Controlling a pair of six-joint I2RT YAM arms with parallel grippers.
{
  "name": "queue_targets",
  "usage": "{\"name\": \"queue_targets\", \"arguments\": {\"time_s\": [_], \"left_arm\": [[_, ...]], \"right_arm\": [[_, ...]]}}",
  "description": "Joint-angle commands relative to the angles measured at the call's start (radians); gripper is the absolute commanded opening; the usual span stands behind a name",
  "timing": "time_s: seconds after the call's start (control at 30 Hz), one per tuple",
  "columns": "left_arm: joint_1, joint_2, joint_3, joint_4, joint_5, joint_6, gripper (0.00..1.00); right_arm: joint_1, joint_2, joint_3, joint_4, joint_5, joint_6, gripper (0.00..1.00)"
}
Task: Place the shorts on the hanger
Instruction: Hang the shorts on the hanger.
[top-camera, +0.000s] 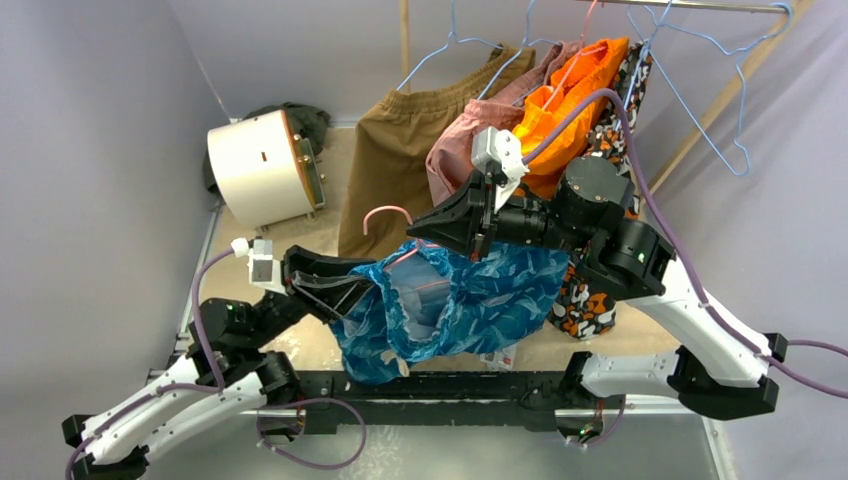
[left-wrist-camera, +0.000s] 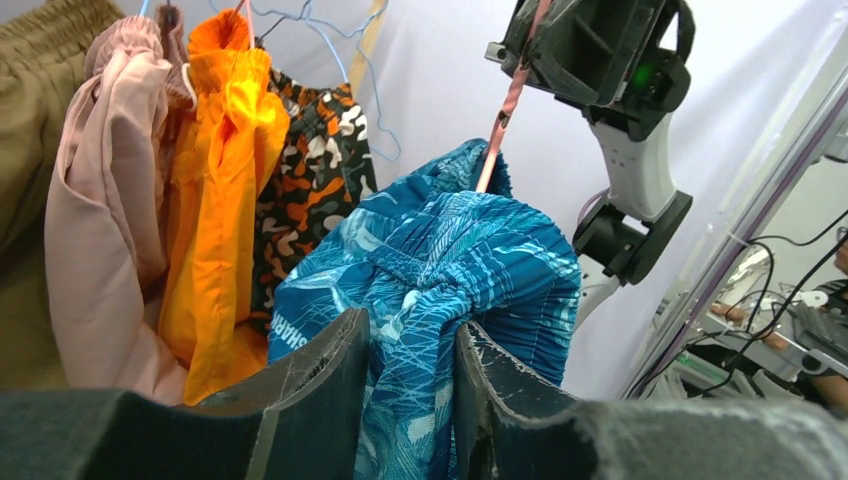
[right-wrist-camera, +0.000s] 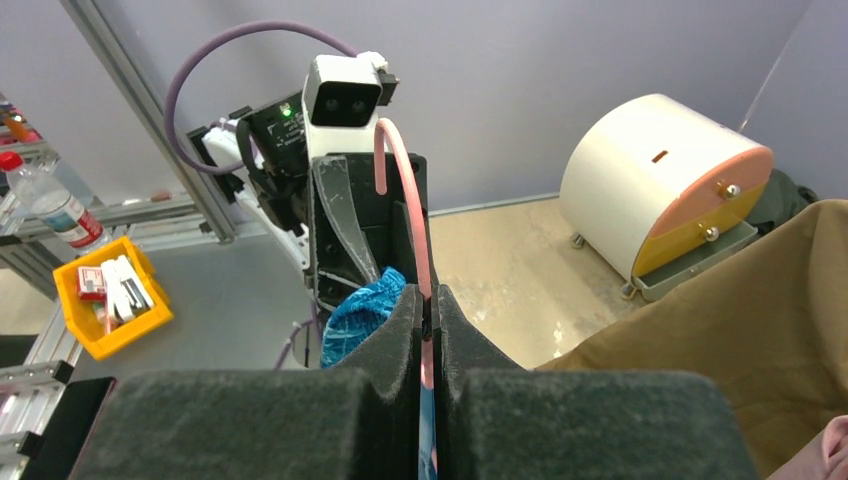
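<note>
The blue-and-teal shorts (top-camera: 470, 300) hang in mid-air between my two arms, draped over the pink-red hanger (top-camera: 385, 214), whose hook curves up at the left of the right gripper. In the left wrist view a bunched fold of the shorts (left-wrist-camera: 430, 270) sits between my left fingers, and the hanger wire (left-wrist-camera: 497, 130) rises to the right gripper above. My left gripper (top-camera: 350, 290) is partly open around the shorts. My right gripper (top-camera: 425, 228) is shut on the hanger wire (right-wrist-camera: 412, 215), which runs up from between its foam pads. A bit of the shorts (right-wrist-camera: 362, 310) shows beyond them.
Brown shorts (top-camera: 405, 150), pink and orange shorts (top-camera: 575, 90) and a camouflage garment hang on light blue and pink hangers (top-camera: 715, 90) from a rail at the back. A white drum with an orange rim (top-camera: 262, 165) stands at the back left. Grey walls close both sides.
</note>
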Motion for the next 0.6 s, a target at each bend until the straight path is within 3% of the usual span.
{"name": "queue_targets", "arguments": {"time_s": [0.0,0.33,0.57], "left_arm": [[0.000,0.021,0.071,-0.109,-0.018,0.036,0.36],[0.000,-0.006,0.188,-0.304,-0.031,0.091,0.50],[0.000,-0.022,0.287,-0.445,-0.078,0.152,0.51]], "right_arm": [[0.003,-0.050,-0.023,0.180,0.028,0.047,0.00],[0.003,-0.107,-0.081,0.205,0.074,0.061,0.00],[0.003,-0.139,-0.103,0.222,0.090,0.069,0.00]]}}
